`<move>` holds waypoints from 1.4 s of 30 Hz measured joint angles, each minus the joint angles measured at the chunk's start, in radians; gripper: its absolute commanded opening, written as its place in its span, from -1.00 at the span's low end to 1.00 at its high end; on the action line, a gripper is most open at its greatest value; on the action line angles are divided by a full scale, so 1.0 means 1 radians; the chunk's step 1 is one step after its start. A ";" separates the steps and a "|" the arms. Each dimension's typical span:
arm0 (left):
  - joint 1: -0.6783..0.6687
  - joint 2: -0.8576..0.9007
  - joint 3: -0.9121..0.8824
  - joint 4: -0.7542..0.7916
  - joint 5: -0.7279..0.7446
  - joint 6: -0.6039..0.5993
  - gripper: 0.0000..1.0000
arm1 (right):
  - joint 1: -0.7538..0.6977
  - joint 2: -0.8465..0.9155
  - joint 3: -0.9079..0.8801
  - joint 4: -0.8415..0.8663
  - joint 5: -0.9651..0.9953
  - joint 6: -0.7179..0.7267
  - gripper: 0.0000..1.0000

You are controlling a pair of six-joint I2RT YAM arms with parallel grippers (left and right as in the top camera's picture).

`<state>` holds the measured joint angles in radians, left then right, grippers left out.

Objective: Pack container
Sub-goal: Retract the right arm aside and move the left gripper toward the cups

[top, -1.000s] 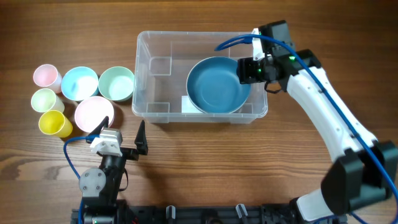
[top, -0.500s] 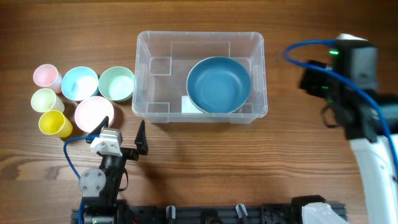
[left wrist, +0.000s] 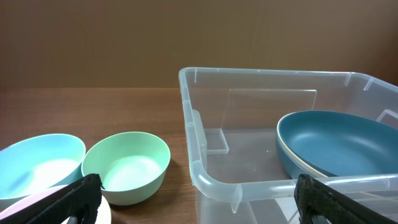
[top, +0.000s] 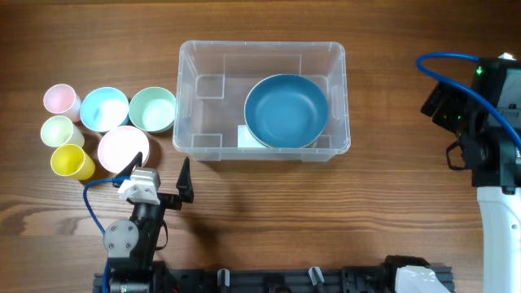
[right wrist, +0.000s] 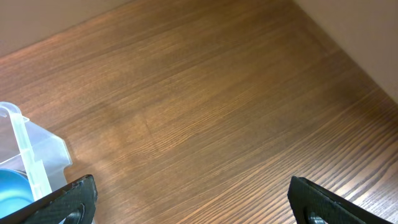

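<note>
I am seeing the container [top: 260, 47] sitting in the middle of the wooden table [top: 391, 236], its long side facing the arms. A dark blue bowl [top: 286, 111] is lying inside it, in the right half, covering part of the white label [top: 243, 135] on the base.

The left gripper [top: 161, 171] is hanging low just in front of the container's near left corner, its fingers spread wide and holding nothing (one fingertip is showing over the edge of the pink bowl [top: 120, 146] from above).

The right gripper [right wrist: 199, 202] is hovering over bare wood, well apart from the container on its right side, jaws likewise released and empty.

Left of the container a green bowl [top: 152, 109] and a light blue bowl [top: 104, 108] are standing side by side. A pink cup [top: 60, 99], a pale green cup [top: 61, 130] and a yellow cup [top: 72, 161] are lining up at the far left.
</note>
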<state>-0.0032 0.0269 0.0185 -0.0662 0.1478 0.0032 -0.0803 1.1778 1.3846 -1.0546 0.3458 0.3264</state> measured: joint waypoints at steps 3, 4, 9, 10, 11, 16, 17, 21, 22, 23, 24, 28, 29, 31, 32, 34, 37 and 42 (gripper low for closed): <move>0.000 0.000 0.000 0.000 0.000 0.000 0.99 | 0.000 0.001 0.000 0.000 0.000 0.003 0.99; 0.000 0.000 0.000 0.000 0.000 0.000 1.00 | 0.000 0.001 0.000 0.000 0.000 0.003 0.99; 0.000 0.000 0.000 0.009 0.000 0.000 1.00 | 0.000 0.002 0.000 0.000 0.000 0.003 0.99; 0.000 0.000 0.000 0.014 0.000 0.000 1.00 | 0.000 0.002 0.000 0.000 0.000 0.003 0.99; 0.000 0.000 0.000 0.020 0.005 0.000 0.99 | 0.000 0.002 0.000 0.000 0.000 0.003 1.00; 0.000 0.000 0.008 -0.013 0.019 -0.019 0.99 | 0.000 0.002 0.000 0.000 0.000 0.003 0.99; 0.000 0.000 0.013 -0.026 0.019 -0.024 1.00 | 0.000 0.002 0.000 0.000 0.000 0.003 1.00; 0.000 0.059 0.130 -0.113 0.006 -0.050 1.00 | 0.000 0.002 0.000 0.000 0.000 0.003 0.99; 0.000 0.092 0.185 -0.134 -0.008 -0.056 0.99 | 0.000 0.002 0.000 0.000 0.000 0.003 0.99; 0.000 0.124 0.236 -0.167 -0.021 -0.061 0.99 | 0.000 0.002 0.000 0.000 0.000 0.003 0.99; 0.000 0.173 0.309 -0.207 -0.040 -0.066 0.99 | 0.000 0.002 0.000 0.000 0.000 0.003 0.99; 0.000 0.426 0.619 -0.422 -0.109 -0.068 1.00 | 0.000 0.003 0.000 0.000 0.000 0.003 0.99; 0.000 0.503 0.706 -0.486 -0.127 -0.068 1.00 | 0.000 0.003 0.000 0.000 0.000 0.003 0.99; 0.000 0.648 0.869 -0.608 -0.150 -0.068 0.99 | 0.000 0.003 0.000 -0.001 0.000 0.003 0.99; 0.000 0.705 0.939 -0.655 -0.153 -0.068 1.00 | 0.000 0.003 0.000 0.000 0.000 0.003 0.99; 0.000 0.843 1.111 -0.774 -0.131 -0.068 0.99 | 0.000 0.003 0.000 0.000 0.000 0.003 0.99; 0.000 0.965 1.284 -0.914 -0.066 -0.068 0.99 | 0.000 0.004 0.000 -0.001 0.000 0.003 0.99; 0.000 1.034 1.376 -0.952 -0.019 -0.079 0.99 | 0.000 0.004 0.000 -0.001 0.000 0.003 1.00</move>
<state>-0.0032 1.0607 1.3945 -1.0180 0.1287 -0.0761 -0.0803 1.1816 1.3846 -1.0554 0.3462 0.3294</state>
